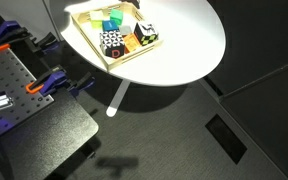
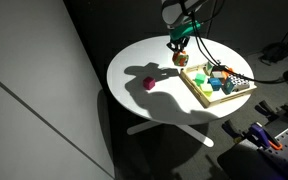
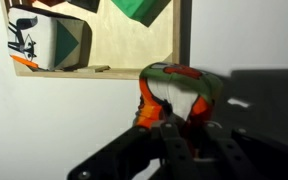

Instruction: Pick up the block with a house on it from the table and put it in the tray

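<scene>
Black perforated workbench (image 1: 14, 80) with orange clamps (image 1: 39, 87), seen in both exterior views. Small magenta object (image 2: 147, 84) lying alone; black-and-white patterned block (image 1: 111, 42) just beside an orange block (image 1: 130, 43). Dark floor (image 1: 164, 130) with rectangular hatch (image 1: 224, 136).

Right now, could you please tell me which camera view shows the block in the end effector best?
The wrist view: the block sits close up, red, green and orange, gripped in the end effector. The exterior views are too distant: at best a tiny blob near the tray.
</scene>
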`<move>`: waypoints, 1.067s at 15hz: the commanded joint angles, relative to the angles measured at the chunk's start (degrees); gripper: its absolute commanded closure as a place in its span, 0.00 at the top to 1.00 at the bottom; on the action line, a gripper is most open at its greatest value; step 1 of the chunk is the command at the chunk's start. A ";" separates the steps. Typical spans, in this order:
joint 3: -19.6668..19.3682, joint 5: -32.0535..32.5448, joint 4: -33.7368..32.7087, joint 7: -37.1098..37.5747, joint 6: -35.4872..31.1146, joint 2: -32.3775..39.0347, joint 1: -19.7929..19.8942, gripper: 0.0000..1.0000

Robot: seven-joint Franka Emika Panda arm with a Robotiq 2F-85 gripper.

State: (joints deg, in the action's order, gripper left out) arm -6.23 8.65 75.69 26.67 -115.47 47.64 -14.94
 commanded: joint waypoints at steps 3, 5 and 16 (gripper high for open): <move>0.08 3.44 11.35 -2.05 0.81 -8.13 0.32 0.07; 0.19 4.69 15.12 -2.72 0.40 -10.67 0.46 0.07; 1.93 7.15 30.43 -5.34 -2.46 -23.99 2.87 0.79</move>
State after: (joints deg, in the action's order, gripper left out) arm -5.89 14.93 100.78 22.85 -115.61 28.75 -13.78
